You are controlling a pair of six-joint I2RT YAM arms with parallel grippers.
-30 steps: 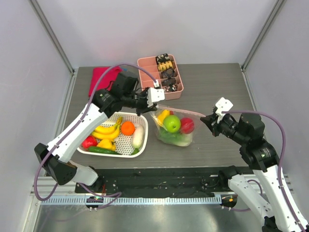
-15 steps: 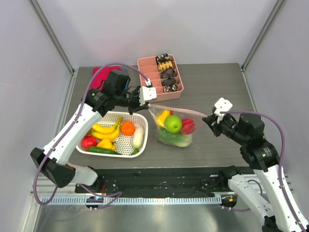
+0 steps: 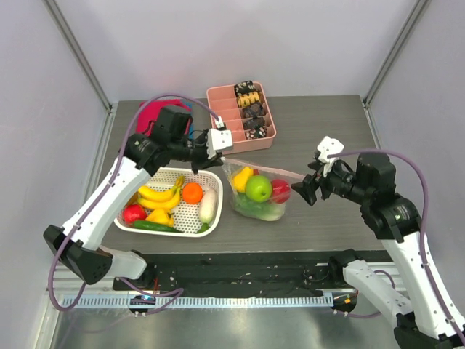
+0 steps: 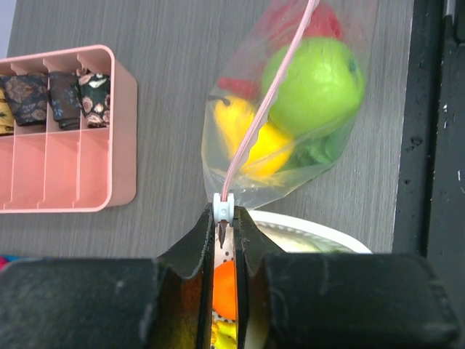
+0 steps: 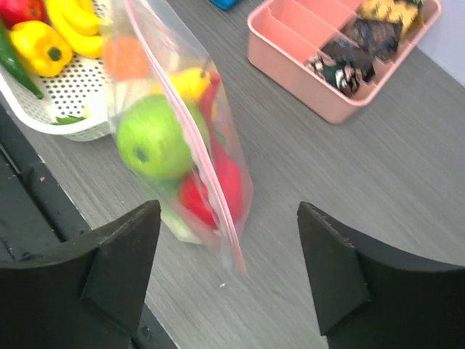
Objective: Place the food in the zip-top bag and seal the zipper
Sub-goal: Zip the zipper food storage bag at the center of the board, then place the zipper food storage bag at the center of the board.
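Note:
The clear zip-top bag (image 3: pixel 259 193) stands on the table and holds a green apple (image 3: pixel 258 188), a red fruit (image 3: pixel 281 190), a yellow piece (image 3: pixel 243 177) and green leaves. Its pink zipper (image 3: pixel 265 169) runs along the top edge. My left gripper (image 3: pixel 217 141) is shut on the white slider (image 4: pixel 225 206) at the zipper's left end. My right gripper (image 3: pixel 308 188) is open, its jaws wide on either side of the bag's right corner (image 5: pixel 236 254) without touching it. In the right wrist view the bag (image 5: pixel 174 138) is blurred.
A white mesh basket (image 3: pixel 167 231) left of the bag holds bananas, an orange (image 3: pixel 192 193), a red fruit, a yellow pepper and a cucumber. A pink compartment tray (image 3: pixel 269 109) with rolled patterned cloths stands behind. A red cloth (image 3: pixel 149 113) lies at the back left.
My right gripper has opened and let go of the bag's right end. My left gripper has drawn the slider end a little left and back.

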